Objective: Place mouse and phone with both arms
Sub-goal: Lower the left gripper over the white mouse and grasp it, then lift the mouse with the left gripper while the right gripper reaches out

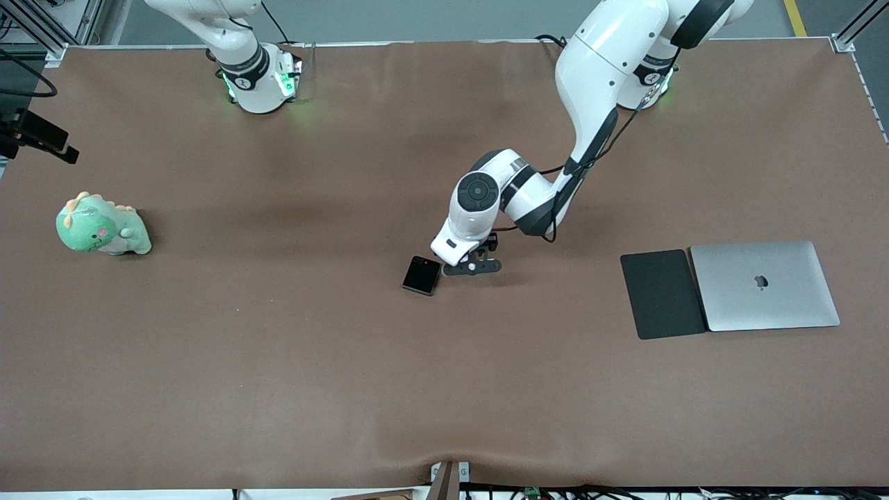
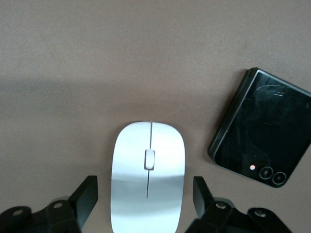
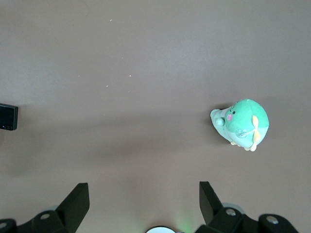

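1 mouse, 1 phone, 1 laptop, 1 pad, 1 toy

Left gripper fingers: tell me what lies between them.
The mouse lies on the table between the open left gripper fingers, untouched; the phone sits beside it. The left wrist view shows this.

Brown table: phone, laptop, pad.

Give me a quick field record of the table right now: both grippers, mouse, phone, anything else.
left gripper: open, low over the mouse, fingers either side, not closed on it
right gripper: open, waiting above bare table
phone: flat on table, beside the mouse
mouse pad: beside closed laptop, toward left arm's end
green plush toy: toward right arm's end
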Available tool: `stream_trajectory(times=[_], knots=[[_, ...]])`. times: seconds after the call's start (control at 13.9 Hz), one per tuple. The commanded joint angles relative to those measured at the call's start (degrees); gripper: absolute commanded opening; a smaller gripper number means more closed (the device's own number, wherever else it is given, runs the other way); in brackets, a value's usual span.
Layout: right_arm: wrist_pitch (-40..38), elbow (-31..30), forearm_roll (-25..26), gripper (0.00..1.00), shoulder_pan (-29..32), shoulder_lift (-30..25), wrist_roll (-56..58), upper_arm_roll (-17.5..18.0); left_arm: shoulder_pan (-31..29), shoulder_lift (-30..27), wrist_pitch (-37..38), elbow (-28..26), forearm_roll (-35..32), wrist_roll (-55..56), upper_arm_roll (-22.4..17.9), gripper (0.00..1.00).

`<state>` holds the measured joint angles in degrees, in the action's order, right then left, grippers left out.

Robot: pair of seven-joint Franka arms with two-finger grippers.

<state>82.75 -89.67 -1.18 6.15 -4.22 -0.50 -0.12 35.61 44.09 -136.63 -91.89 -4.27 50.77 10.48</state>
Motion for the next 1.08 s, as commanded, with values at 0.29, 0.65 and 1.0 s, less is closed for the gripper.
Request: stream_trajectory(times=[0.29,0.65,1.0], knots=[[-1.1,1.2,-0.3,1.00,-0.3,2.1,-0.4,1.0,1.3,1.6,-0.6,1.3,-1.5,2.0,-0.6,0.81],[0.2,2.5,-0.8,1.00,-9.4,11.7,-0.6,1.0,1.3,2.1,-0.6,1.3,-1.5,2.0,-0.6,0.70],[4.9,5.1,-1.0,1.00,-13.9,19.6,-0.6,1.0,1.0,1.5,-0.6,1.3,-3.8,1.9,-0.6,0.56]])
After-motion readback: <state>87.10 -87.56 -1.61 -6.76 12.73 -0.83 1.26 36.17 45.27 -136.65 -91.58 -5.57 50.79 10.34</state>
